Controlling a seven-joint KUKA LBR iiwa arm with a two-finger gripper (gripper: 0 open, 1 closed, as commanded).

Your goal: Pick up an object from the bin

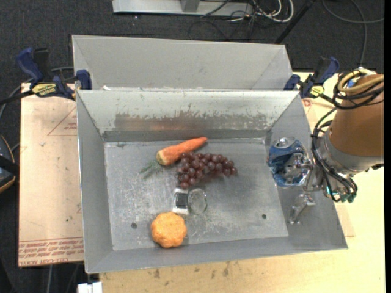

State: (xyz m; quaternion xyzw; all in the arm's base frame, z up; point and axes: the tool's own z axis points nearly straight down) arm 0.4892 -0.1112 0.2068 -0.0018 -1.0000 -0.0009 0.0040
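My gripper (299, 207) hangs over the bin's right sloping wall, close to the floor's right edge, and nothing shows in it. Just up and left of it a blue, dented drink can (285, 161) leans against the same wall. Further left on the floor lies a bunch of dark purple grapes (201, 166), well apart from the gripper. A small clear and black piece (189, 201) lies below the grapes.
An orange carrot (181, 150) lies slanted near the back wall, touching the grapes' upper left. A round orange-brown roll-like thing (168, 229) sits near the front wall. The arm with its orange cover and cables stands over the bin's right rim.
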